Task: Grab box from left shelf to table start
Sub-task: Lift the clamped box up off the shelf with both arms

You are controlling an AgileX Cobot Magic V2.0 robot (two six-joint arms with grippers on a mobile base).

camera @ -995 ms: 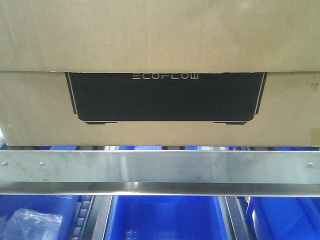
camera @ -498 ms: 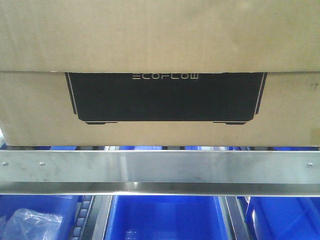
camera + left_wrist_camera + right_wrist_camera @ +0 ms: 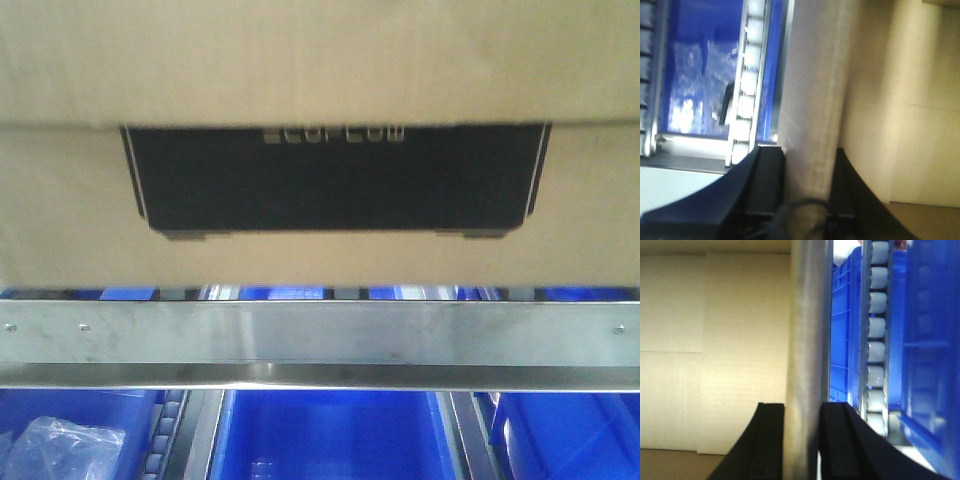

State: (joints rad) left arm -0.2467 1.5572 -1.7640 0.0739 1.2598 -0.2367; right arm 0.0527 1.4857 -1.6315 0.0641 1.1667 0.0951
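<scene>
Front-facing view puts the ECOFLOW box (image 3: 320, 60) at your 12 o'clock, just above the shelf (image 3: 320, 335) rail, with blue bins (image 3: 330, 440) at 6 o'clock. Your left gripper (image 3: 804, 152) and right gripper (image 3: 802, 407) each straddle a carton wall, black fingers apparently pinching it, though blur obscures contact.

2 blue bins (image 3: 842, 340) stand right of the right jaws; another blue bin (image 3: 690, 25), up-left of the left jaws, holds a clear plastic bag (image 3: 687, 85).
</scene>
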